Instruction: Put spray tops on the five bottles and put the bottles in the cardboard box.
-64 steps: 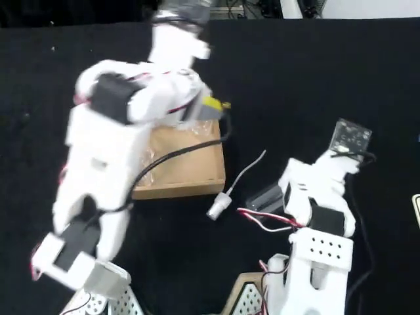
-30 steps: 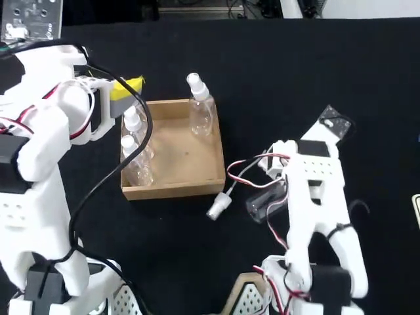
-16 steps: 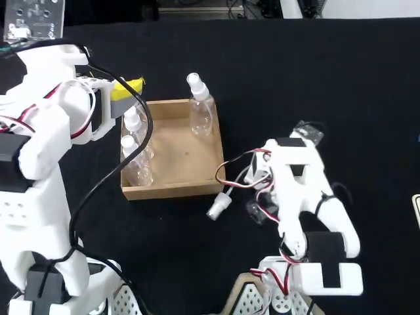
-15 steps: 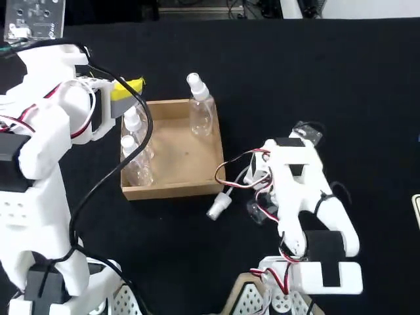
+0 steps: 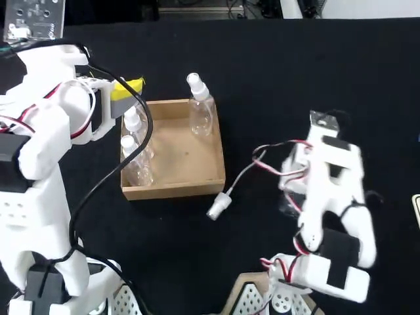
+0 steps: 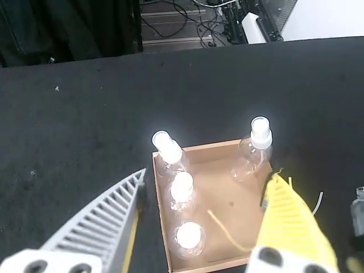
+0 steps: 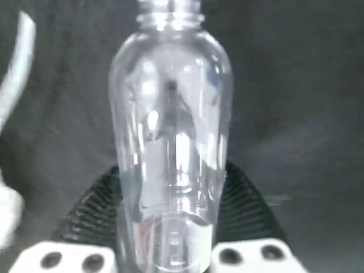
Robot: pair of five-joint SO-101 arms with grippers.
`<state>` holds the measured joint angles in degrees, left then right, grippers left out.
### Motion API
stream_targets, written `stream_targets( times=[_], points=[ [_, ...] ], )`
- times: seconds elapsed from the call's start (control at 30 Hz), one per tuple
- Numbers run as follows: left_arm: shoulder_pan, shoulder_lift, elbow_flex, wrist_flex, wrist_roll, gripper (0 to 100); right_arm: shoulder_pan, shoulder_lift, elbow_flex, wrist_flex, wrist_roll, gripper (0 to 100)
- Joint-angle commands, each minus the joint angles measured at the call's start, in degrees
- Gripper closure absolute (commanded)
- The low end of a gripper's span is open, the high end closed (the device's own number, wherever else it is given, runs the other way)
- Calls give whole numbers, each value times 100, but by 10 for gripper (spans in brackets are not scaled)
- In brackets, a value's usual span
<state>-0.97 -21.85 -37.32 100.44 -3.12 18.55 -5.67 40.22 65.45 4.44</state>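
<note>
The cardboard box [image 5: 174,190] holds several clear bottles with white spray tops: one [image 5: 200,108] stands at its back right corner and the others [image 5: 133,141] along its left side. My left gripper [image 6: 209,172] hangs open high over the box [image 6: 222,196], nothing between its grey and yellow fingers [image 5: 128,88]. A loose spray top [image 5: 220,205] with a long tube lies on the table just off the box's front right corner. My right gripper [image 7: 170,170] is shut on a topless clear bottle [image 7: 170,131], out to the right of the box under the right arm [image 5: 328,190].
Black cloth covers the table. Both arm bases stand at the front edge, and red and white wires loop beside the right arm. A pale object [image 5: 416,203] sits at the far right edge. Cables and equipment lie beyond the table's back edge.
My right arm has swung right, away from the box and the loose spray top, carrying the bottle. Two seconds ago the left arm was over the box; it has since moved up and to the left.
</note>
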Motion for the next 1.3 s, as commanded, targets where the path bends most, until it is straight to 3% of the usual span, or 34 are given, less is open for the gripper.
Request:
stream_targets(
  times=[0.0,0.13,0.27,0.33,0.5,0.8,1.03,1.13,1.27],
  points=[
    [-75,-114,-31,-105,-53,700,1310,-13,-347,44,3209,986],
    [-48,-114,-40,-105,-53,700,2321,-48,-356,44,5996,984],
    [-31,-105,-40,-105,-35,700,3007,-48,-400,44,7402,982],
    [-31,-105,-40,-105,-26,700,3235,-48,-541,53,7464,962],
    [-31,-105,-40,-105,-53,700,3508,-48,-752,255,7464,737],
    [-31,-105,-40,-105,-53,700,2848,4,-2220,2268,7393,772],
    [-31,-105,-40,-105,-53,700,2145,4,-2097,1802,6084,727],
    [-31,-105,-40,-105,-53,700,1881,4,-1833,1837,5952,668],
    [-48,-105,-40,-105,-53,700,1741,-48,-1341,1793,5943,674]
  ],
)
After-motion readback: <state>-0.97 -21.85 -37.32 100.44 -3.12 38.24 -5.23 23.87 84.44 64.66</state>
